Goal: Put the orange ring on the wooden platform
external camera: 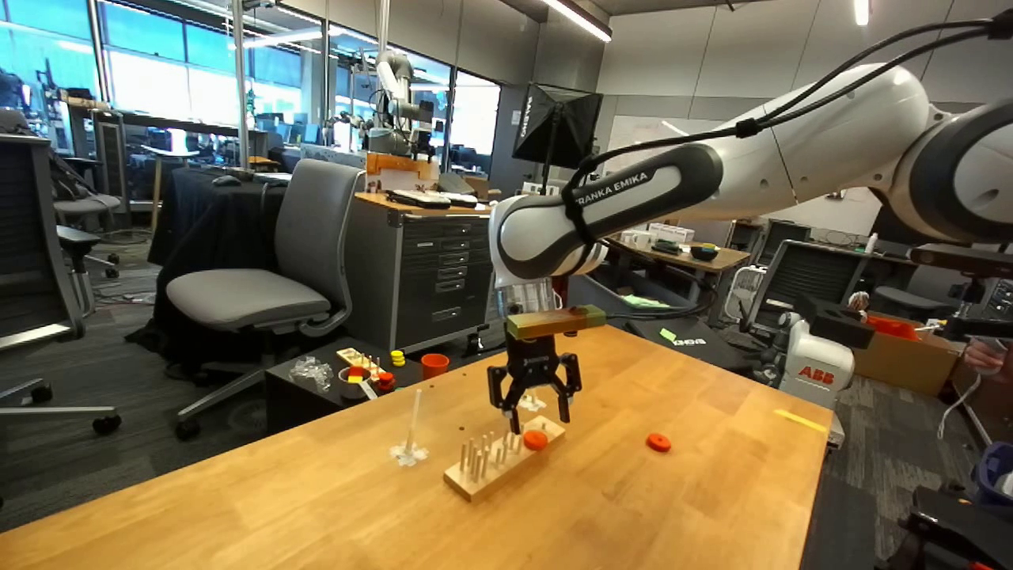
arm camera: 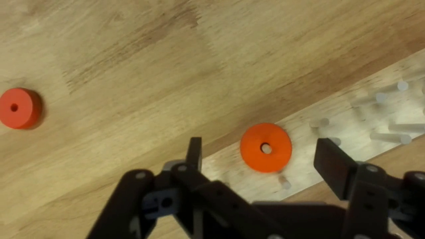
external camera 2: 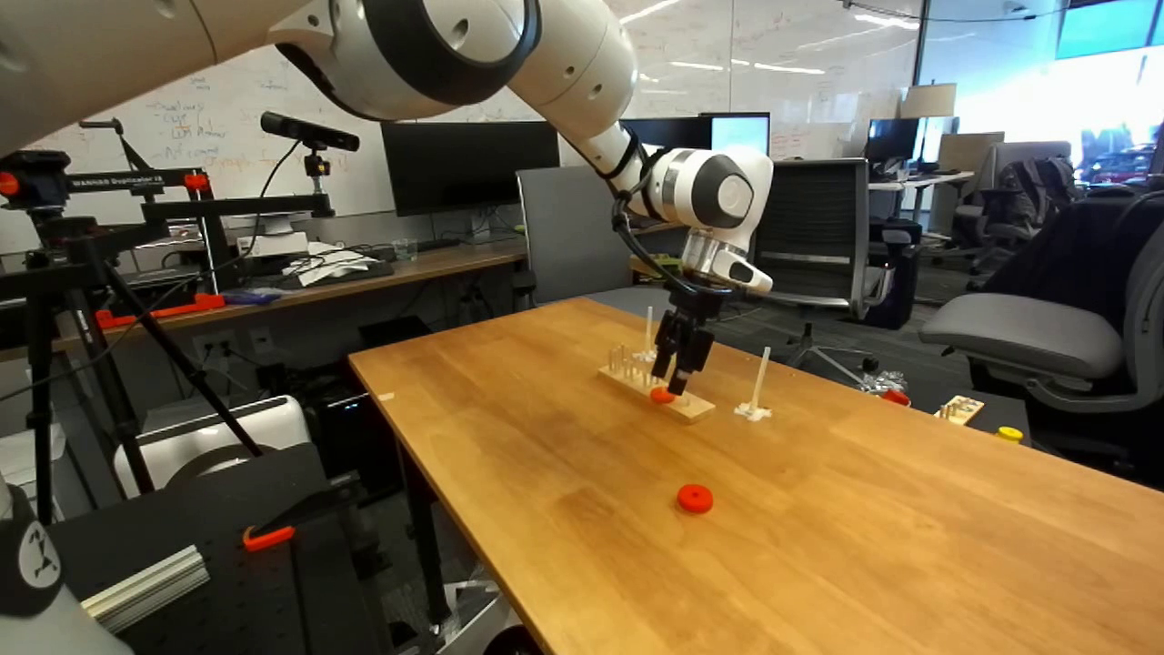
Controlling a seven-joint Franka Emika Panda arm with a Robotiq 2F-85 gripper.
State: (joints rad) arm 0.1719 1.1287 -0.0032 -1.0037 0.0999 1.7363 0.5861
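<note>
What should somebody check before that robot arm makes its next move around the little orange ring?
1. Orange ring over the wooden platform: ok.
2. Peg end showing in the ring's hole: ok, in the wrist view.
3. Ring resting flush on the platform: cannot tell.
4. Fingers spread, with gaps beside the ring: ok.
5. Fingers clear of nearby pegs: cannot tell; one overlaps a peg in the wrist view.
6. Redder piece lying apart from the platform: ok.

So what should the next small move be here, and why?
Probably lift the open jaws straight up: in the wrist view a gap separates the orange ring from each jaw, and a peg of the wooden platform shows in the ring's hole, so it looks placed.
</note>
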